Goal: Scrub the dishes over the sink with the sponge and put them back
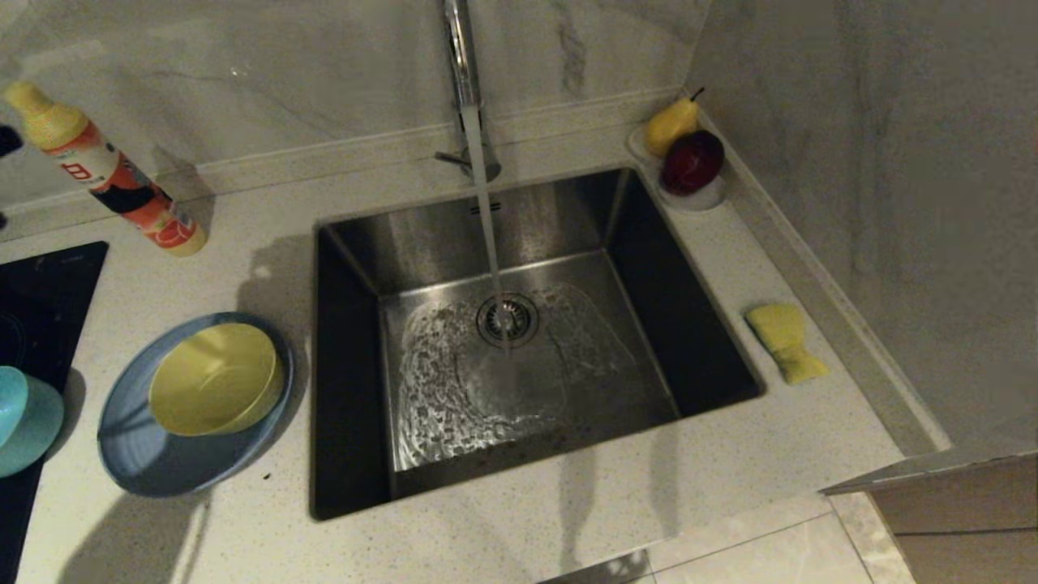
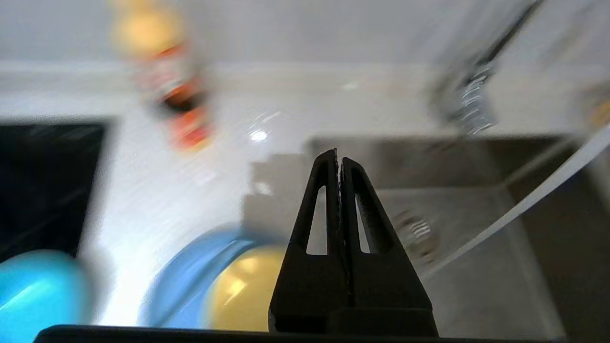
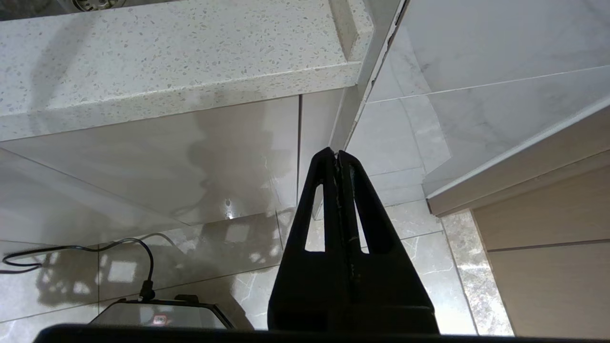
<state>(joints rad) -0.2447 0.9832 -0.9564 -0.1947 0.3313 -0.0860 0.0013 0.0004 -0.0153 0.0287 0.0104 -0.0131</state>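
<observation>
A pale-yellow bowl sits in the slate-blue plate on the counter left of the sink. A teal bowl lies at the far left edge. The yellow sponge rests on the counter right of the sink. Water runs from the chrome tap onto the drain. Neither arm shows in the head view. My left gripper is shut and empty, above the counter, with the plate, yellow bowl and teal bowl below it. My right gripper is shut and empty, out beyond the counter's front edge.
An orange-and-yellow bottle leans at the back left. A black cooktop lies at the left. A white dish with a pear and a dark red fruit stands at the back right corner. A marble wall bounds the right side.
</observation>
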